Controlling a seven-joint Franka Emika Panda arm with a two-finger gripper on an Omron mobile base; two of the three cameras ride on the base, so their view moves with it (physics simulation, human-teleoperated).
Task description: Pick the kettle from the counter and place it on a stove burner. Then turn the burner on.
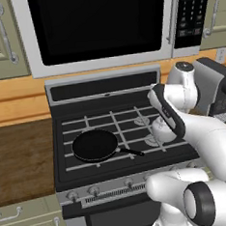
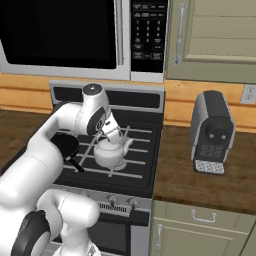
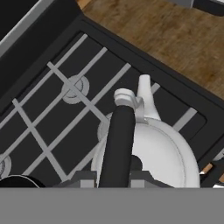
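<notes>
In the hand view the kettle [image 3: 148,153] fills the lower middle of the frame, directly ahead of the gripper [image 3: 114,177], whose two dark fingertips sit at the bottom edge on either side of the kettle's black handle [image 3: 119,144]. The fingers look clamped on that handle. The handle runs as a long dark bar from the bottom of the frame up toward the centre, and the short white spout [image 3: 144,94] points on from its far end toward the top of the frame, at the strip of brown counter [image 3: 175,39] in the upper right.

In the right base view the kettle [image 2: 111,152] is at centre-left, over the right half of the stove [image 2: 145,150], low against the grates, with its spout aimed right toward the counter [image 2: 200,180] and the coffee machine [image 2: 212,131]. Whether it touches the grates cannot be told. A grey burner [image 3: 75,87] lies up and left of it in the hand view, and the frying pan [image 1: 94,145] sits on the stove's left side in the left base view.
</notes>
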